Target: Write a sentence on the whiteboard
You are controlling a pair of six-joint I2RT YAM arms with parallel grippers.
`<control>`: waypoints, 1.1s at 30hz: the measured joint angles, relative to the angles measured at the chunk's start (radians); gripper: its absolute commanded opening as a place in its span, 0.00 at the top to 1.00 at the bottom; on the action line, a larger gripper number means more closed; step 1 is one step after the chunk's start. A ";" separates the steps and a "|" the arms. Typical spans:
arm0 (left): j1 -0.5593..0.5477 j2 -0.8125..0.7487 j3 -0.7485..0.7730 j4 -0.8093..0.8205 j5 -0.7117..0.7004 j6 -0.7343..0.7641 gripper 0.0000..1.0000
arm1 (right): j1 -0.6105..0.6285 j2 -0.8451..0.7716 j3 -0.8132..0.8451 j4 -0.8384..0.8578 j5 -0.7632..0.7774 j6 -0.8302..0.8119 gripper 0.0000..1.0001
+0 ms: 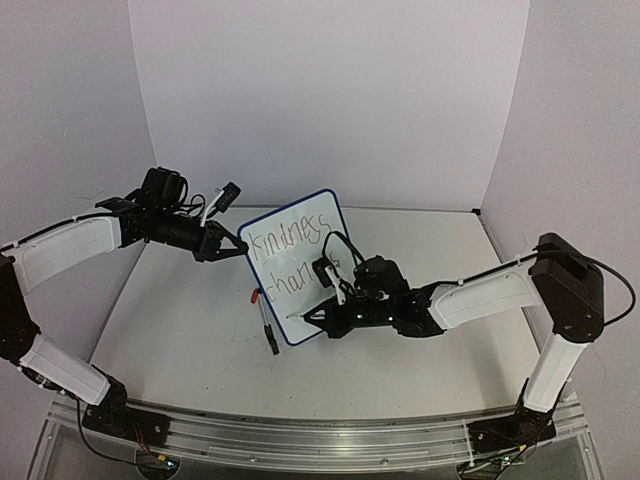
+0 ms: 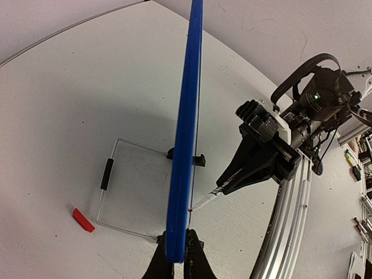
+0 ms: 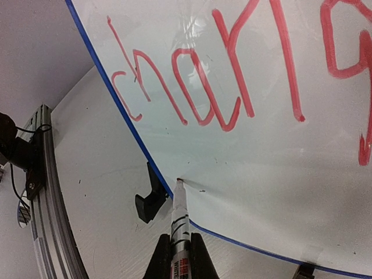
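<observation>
While the left gripper (image 1: 238, 247) was clamped shut on the blue frame at the left edge of the whiteboard (image 1: 290, 308), the board stood nearly upright at the middle of the surface (image 1: 180, 320), its face turned toward the right arm. The sentence (image 1: 290, 240) was only partly done: "kindness" filled the top line and "chang" ran below it. To the right, the right gripper (image 1: 312, 318) was closed on a marker (image 3: 179, 212), whose tip touched the board low down, just inside the frame at the left. That looked like the start of the third line, so the next move would call for light, even pressure and short strokes to the right, with the left arm bracing the board against the push. Whether the second word was finished could not be told: the right arm and its cable covered its end from above, and the right wrist view cut it off after the "g". A small red piece (image 2: 83, 220), perhaps the marker's cap, lay on the surface behind the board.
</observation>
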 measured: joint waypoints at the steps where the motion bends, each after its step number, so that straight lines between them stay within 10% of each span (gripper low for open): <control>1: 0.000 0.000 0.000 0.000 0.000 0.000 1.00 | 0.000 0.000 -0.001 0.001 0.001 0.002 1.00; 33: -0.001 -0.001 0.000 0.000 -0.001 0.000 1.00 | 0.003 -0.083 -0.099 -0.004 0.047 0.020 1.00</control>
